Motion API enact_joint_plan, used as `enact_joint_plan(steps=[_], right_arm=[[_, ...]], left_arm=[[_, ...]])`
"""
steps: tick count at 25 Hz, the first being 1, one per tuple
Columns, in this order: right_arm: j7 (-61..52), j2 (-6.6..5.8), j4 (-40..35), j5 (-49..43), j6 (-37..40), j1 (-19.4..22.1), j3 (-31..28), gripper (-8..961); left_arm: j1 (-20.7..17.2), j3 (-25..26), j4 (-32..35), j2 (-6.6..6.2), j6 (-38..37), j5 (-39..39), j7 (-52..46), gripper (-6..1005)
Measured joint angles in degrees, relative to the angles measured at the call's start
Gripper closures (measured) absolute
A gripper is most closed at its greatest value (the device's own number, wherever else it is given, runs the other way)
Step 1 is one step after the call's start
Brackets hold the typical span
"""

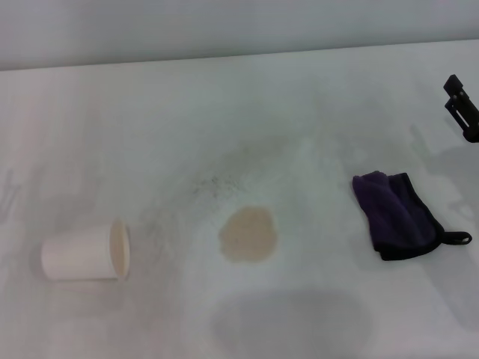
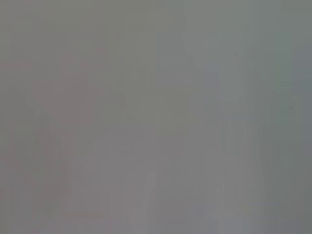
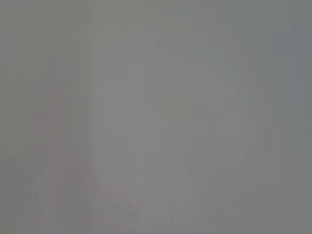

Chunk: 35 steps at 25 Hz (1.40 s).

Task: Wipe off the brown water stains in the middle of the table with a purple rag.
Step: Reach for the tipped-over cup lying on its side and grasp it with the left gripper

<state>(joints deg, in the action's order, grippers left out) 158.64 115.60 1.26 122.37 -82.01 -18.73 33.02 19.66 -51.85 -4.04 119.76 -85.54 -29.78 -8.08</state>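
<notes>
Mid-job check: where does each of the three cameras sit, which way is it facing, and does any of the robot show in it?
Head view: on the head, facing forward and down at the table: brown water stains mid-table, purple rag to their right, tipped paper cup to their left; right gripper at the right edge.
Left wrist view: on the left wrist; only blank grey, no robot parts.
Right wrist view: on the right wrist; likewise.
Shared: nothing identifiable.

Head view: from above, looking forward and down over the table [image 1: 314, 97]. Both wrist views: blank grey, nothing shared.
</notes>
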Motion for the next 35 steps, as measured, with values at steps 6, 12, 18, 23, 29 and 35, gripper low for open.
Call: enact_joint_plan(steps=[6,12,18,23,29,35], right_arm=[[-0.1,-0.03,-0.1,0.0,-0.6,0.3,0.1,228],[-0.1,-0.03,0.0,-0.1,-0.7,0.6,0.1,229],[-0.4,0.0,0.1,-0.1,0.1,0.2,0.1,229],[-0.6,0.14,0.1,-0.1,0.3,-0.3,0.3,229],[-0.6,0.25,0.2,-0.1,0.4,-0.5,0.4,229],[-0.5,0.3,0.9,0.1,0.0,-0.7,-0.2,229]], left_arm=[[-0.3,0.0,0.2,-0.03,-0.4,-0.7,-0.4,107],[-0.2,-0.1,0.1,-0.25,-1.9,-1.3,-1.8,107],[-0.4,-9.4,7.7,-2.95,5.9,-3.8,-16.9,108],[-1.5,-19.1,16.9,-6.54,10.1,-7.2,-29.6,112],[-4.6,-20.6,30.5,-9.02,10.7,-20.7,-45.9,113],[-6.9,-17.6,45.8,-10.38,10.6,-40.2,-62.0,113]])
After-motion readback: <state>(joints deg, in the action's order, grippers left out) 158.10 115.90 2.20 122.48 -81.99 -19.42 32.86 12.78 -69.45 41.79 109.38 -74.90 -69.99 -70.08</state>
